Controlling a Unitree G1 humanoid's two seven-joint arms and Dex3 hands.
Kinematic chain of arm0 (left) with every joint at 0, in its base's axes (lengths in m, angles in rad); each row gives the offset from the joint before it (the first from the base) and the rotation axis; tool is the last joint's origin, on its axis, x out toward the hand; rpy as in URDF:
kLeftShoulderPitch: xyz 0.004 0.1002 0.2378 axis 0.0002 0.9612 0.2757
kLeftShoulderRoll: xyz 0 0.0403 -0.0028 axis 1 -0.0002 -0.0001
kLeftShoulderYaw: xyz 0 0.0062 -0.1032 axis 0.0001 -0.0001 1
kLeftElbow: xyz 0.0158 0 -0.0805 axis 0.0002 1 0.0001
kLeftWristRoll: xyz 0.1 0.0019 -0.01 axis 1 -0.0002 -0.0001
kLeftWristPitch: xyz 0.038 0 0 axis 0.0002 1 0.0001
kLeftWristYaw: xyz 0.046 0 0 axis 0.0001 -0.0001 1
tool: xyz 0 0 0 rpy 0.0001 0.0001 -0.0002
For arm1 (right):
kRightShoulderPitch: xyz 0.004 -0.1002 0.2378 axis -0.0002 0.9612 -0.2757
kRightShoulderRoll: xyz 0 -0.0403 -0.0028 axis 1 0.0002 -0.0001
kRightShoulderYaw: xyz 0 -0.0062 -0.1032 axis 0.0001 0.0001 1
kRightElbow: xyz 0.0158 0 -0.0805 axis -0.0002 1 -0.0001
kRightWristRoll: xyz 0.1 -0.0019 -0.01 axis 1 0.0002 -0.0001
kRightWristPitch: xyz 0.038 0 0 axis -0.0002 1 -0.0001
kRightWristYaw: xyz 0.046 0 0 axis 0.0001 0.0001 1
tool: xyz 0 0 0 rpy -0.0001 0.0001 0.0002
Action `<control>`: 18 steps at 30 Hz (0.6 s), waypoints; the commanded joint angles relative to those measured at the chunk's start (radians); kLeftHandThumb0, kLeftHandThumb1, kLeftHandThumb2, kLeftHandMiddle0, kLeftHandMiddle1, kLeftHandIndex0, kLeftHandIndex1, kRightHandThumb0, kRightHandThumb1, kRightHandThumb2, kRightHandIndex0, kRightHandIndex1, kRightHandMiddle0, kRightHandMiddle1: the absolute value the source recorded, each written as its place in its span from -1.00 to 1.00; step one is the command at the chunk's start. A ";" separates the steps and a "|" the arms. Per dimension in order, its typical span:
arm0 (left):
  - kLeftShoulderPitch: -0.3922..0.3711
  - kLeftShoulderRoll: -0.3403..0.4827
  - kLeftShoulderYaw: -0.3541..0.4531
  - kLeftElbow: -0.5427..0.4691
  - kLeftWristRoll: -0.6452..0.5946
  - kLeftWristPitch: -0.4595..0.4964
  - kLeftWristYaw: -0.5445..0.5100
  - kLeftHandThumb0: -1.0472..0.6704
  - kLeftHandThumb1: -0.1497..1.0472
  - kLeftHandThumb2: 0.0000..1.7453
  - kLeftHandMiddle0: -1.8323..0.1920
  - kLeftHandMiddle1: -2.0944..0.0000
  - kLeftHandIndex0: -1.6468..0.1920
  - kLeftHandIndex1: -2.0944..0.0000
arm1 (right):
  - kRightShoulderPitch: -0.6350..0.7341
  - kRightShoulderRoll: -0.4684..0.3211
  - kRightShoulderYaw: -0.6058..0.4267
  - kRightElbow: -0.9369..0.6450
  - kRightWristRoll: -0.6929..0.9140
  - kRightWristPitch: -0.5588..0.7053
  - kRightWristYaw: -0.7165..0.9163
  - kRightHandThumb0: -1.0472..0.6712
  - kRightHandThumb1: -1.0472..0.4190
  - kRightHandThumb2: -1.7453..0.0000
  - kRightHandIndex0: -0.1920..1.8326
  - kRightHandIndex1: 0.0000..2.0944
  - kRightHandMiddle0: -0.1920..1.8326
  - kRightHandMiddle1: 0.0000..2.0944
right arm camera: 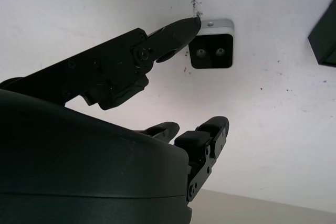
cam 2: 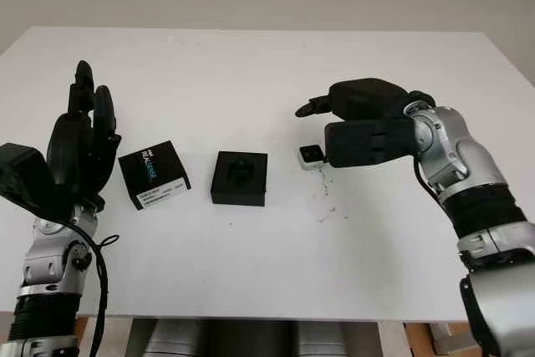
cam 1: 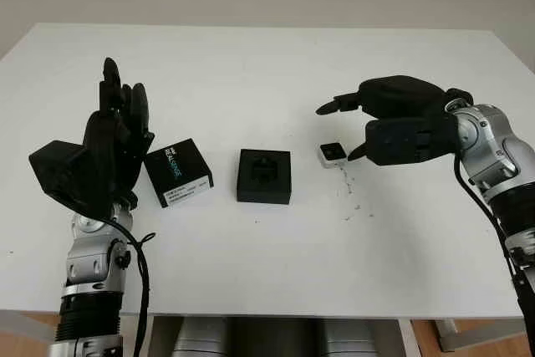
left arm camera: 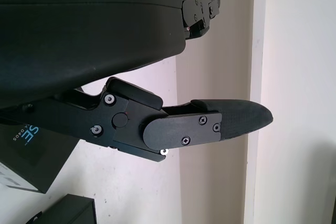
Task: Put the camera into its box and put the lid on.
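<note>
camera (cam 1: 332,154): small, silver-edged, on white table (cam 1: 251,64), right of open black box (cam 1: 264,176). right hand (cam 1: 393,127): empty, unclenched, thumb tip at camera edge. advice: pinch both sides squarely. lid (cam 1: 178,172) near idle, open left hand (cam 1: 113,144).

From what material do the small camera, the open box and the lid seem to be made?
Camera: pale, probably metal or plastic shell with a glossy black front, two lenses glinting.
Open box: matte black, likely cardboard with a foam-like insert shaped inside; the insert material is uncertain.
Lid: black printed cardboard, judging by the white lettering and a label on its side.
The right hand hovers open beside the camera.
</note>
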 commanded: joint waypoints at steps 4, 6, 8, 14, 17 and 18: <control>0.012 0.004 0.001 -0.018 -0.001 0.001 -0.006 -0.67 1.00 -0.42 1.00 0.96 1.00 0.96 | -0.010 -0.007 0.008 0.035 -0.017 -0.045 -0.071 -0.35 -0.65 0.94 -0.36 -0.88 -0.28 -0.85; 0.013 0.004 0.001 -0.019 -0.001 0.003 -0.006 -0.67 1.00 -0.42 1.00 0.96 1.00 0.96 | -0.002 -0.004 0.012 0.032 -0.022 -0.041 -0.081 -0.36 -0.66 0.94 -0.36 -0.88 -0.27 -0.85; 0.015 0.003 0.000 -0.021 -0.001 0.003 -0.006 -0.68 1.00 -0.42 1.00 0.96 1.00 0.96 | 0.007 -0.003 0.014 0.028 -0.027 -0.039 -0.090 -0.35 -0.67 0.93 -0.36 -0.89 -0.28 -0.85; 0.014 0.004 0.002 -0.027 -0.003 0.010 -0.003 -0.68 1.00 -0.43 1.00 0.95 1.00 0.96 | 0.027 -0.005 0.030 0.053 -0.058 -0.067 -0.170 -0.36 -0.69 0.93 -0.41 -0.93 -0.26 -0.85; 0.012 0.003 0.003 -0.023 -0.002 0.008 -0.002 -0.67 1.00 -0.42 1.00 0.95 1.00 0.96 | 0.038 -0.003 0.033 0.060 -0.063 -0.070 -0.203 -0.37 -0.70 0.93 -0.43 -0.95 -0.26 -0.86; 0.012 0.004 0.002 -0.022 -0.001 0.008 -0.003 -0.67 1.00 -0.42 0.99 0.95 0.99 0.96 | 0.042 -0.002 0.035 0.063 -0.068 -0.073 -0.220 -0.37 -0.71 0.93 -0.43 -0.95 -0.25 -0.86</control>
